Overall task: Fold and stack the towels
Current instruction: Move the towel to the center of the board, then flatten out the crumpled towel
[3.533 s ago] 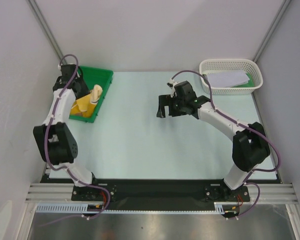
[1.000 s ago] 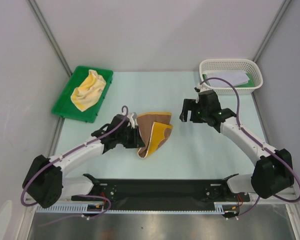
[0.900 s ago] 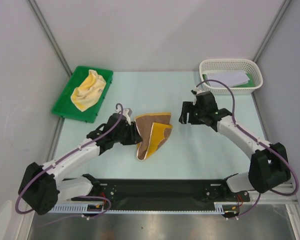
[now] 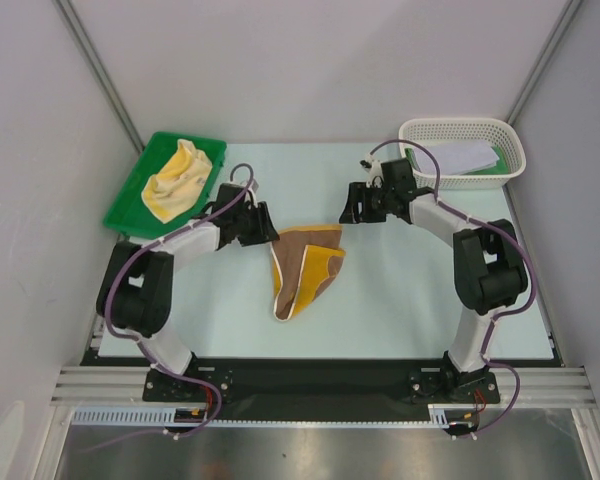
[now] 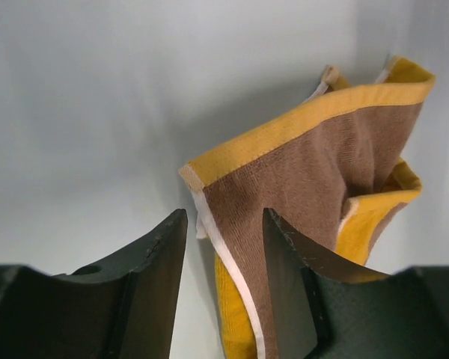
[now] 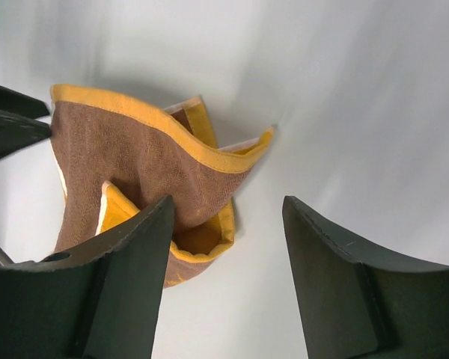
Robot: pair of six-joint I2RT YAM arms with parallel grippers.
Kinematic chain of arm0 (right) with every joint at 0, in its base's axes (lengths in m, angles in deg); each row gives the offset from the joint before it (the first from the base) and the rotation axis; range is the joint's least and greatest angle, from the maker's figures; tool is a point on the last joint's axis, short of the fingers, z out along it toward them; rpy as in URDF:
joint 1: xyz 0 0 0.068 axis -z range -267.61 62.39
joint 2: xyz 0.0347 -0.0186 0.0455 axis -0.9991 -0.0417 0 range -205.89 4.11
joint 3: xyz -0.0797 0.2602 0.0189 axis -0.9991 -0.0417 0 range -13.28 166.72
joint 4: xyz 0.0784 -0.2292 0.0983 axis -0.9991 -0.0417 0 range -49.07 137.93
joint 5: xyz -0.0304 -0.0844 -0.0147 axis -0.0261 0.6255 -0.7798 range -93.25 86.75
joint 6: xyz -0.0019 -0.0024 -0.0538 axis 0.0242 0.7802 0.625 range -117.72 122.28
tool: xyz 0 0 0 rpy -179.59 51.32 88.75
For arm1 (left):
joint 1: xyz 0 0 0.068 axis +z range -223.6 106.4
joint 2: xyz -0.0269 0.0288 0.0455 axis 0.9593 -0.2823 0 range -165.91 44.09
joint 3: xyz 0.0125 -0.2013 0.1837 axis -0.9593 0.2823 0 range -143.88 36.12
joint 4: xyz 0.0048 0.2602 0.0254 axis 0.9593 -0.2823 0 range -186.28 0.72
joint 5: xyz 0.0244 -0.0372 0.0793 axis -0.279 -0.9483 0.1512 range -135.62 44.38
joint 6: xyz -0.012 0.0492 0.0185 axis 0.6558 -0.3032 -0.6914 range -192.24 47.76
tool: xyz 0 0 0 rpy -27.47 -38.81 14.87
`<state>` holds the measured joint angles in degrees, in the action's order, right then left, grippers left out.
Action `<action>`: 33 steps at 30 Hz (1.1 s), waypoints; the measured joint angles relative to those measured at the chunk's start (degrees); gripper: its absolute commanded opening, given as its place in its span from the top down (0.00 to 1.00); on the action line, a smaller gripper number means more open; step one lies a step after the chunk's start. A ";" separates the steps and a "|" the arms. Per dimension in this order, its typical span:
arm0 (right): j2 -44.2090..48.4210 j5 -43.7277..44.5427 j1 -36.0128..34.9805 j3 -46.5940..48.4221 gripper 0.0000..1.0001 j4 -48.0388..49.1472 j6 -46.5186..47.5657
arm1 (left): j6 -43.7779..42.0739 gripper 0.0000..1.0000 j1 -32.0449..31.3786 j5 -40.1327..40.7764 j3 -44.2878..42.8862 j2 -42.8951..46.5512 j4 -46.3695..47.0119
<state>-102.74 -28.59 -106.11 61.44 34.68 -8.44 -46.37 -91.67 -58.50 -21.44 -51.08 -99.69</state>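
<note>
A brown towel with yellow edging (image 4: 305, 265) lies crumpled in the middle of the table. My left gripper (image 4: 264, 228) is open at its far left corner. In the left wrist view the towel's white-trimmed edge (image 5: 314, 164) runs down between the open fingers (image 5: 153, 254) of the gripper (image 5: 224, 218), not pinched. My right gripper (image 4: 351, 207) is open just beyond the towel's far right corner. In the right wrist view the towel (image 6: 127, 153) lies ahead of the partly open gripper (image 6: 228, 203). A yellow towel (image 4: 178, 180) sits bunched in the green tray (image 4: 130, 215).
The green tray stands at the far left. A white basket (image 4: 510, 150) at the far right holds white and green cloth (image 4: 460, 158). Grey walls close in on both sides.
The left arm brought the brown towel from the tray to the table's middle and let go. The left gripper has moved to its far left corner. The right gripper has moved left toward the towel.
</note>
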 measured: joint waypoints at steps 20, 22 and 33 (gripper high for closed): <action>-0.48 -2.54 1.31 -0.37 0.33 2.91 -0.37 | -0.48 0.74 0.00 -4.44 -3.78 -7.41 3.85; -1.09 -2.91 1.42 -0.39 0.28 3.78 0.24 | -0.74 0.84 0.00 -4.46 -4.00 -7.39 3.80; -6.71 -13.88 5.35 0.55 0.10 8.04 8.11 | -3.65 1.00 0.00 -3.96 -10.10 -6.71 -3.32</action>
<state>-109.45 -42.47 -100.76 61.98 42.72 -0.33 -50.02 -91.67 -62.46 -31.54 -57.79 -103.01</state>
